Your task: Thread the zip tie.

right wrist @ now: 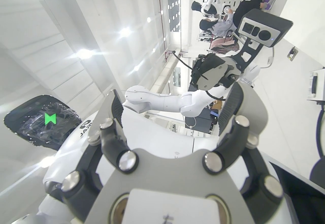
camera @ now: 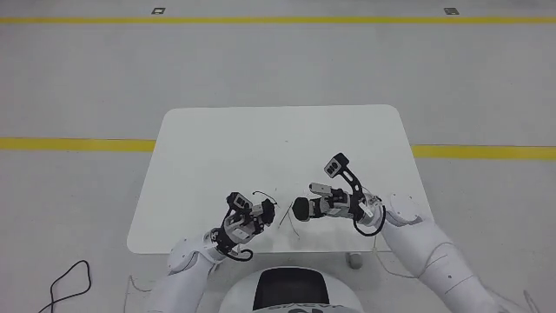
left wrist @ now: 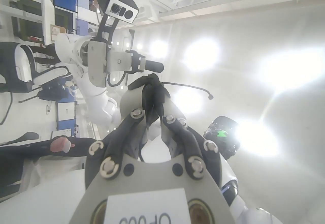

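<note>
The zip tie point(left wrist: 186, 87) is a thin black strap, and my left gripper point(left wrist: 151, 84) is shut on its bunched part. Its free end curves out past the fingertips to a small tip point(left wrist: 210, 97). In the top view this gripper point(camera: 263, 211) sits over the front of the white table point(camera: 278, 139), with the strap point(camera: 272, 198) sticking out beside it. My right gripper point(camera: 299, 209) faces it from a short gap away. In the right wrist view the right gripper point(right wrist: 172, 104) is open and holds nothing, with the left gripper and the strap point(right wrist: 180, 58) beyond it.
Both grippers are held near the table's front edge; the bare tabletop stretches away behind them. A black cable point(camera: 68, 280) lies on the floor off the table's left front corner. Yellow lines point(camera: 78, 144) run across the floor.
</note>
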Controlling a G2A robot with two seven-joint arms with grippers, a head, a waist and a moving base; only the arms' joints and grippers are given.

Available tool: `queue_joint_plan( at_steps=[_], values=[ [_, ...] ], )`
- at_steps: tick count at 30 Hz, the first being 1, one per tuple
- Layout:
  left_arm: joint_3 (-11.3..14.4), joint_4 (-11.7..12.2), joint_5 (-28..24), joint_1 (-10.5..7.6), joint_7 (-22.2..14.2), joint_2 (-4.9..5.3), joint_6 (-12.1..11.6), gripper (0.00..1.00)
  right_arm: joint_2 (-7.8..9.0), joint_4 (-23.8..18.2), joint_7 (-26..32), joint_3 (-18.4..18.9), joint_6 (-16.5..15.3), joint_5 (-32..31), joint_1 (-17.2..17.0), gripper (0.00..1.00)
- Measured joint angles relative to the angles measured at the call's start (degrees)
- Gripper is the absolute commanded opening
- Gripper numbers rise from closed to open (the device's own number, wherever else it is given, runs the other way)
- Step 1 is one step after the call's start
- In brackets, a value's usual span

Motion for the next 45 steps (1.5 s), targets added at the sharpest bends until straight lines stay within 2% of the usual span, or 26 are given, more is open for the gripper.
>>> queue_joint_plan(
  at_steps=[9, 11, 13, 14, 17, 41, 45],
  values=[
    [1.2, 0.8, -4.4, -0.71, -1.2, 0.38, 1.3, 0.0, -2.13, 2.3, 3.1, -0.5, 0.0, 0.0, 1.1, 1.0],
    [1.5, 1.0, -4.6, -0.88, -1.1, 0.5, 1.3, 0.0, -2.6, 2.6, 3.4, -0.5, 0.0, -0.6, 1.2, 0.84],
    [1.7, 1.1, -4.8, -1.03, -1.1, 0.61, 1.3, 0.0, -3.04, 2.9, 3.7, -0.3, 0.0, -1.1, 1.2, 0.56],
    [1.8, 1.1, -4.9, -1.09, -1.1, 0.66, 1.4, 0.0, -3.21, 3.0, 3.9, -0.2, 0.0, -1.3, 1.3, 0.49],
    [2.2, 1.3, -5.2, -1.26, -0.9, 0.81, 1.3, 0.0, -3.75, 3.4, 4.5, 0.2, 0.0, -1.8, 1.3, 0.43],
    [4.7, 2.0, -5.7, -2.18, -0.6, 2.12, 0.3, 0.0, -7.35, 8.8, 7.1, -0.1, 0.0, -2.8, 3.2, 0.22],
    [5.0, 2.0, -5.8, -2.21, -0.7, 2.35, 0.2, 0.0, -7.86, 9.6, 7.5, -0.2, 0.0, -2.8, 3.6, 0.22]
  ],
)
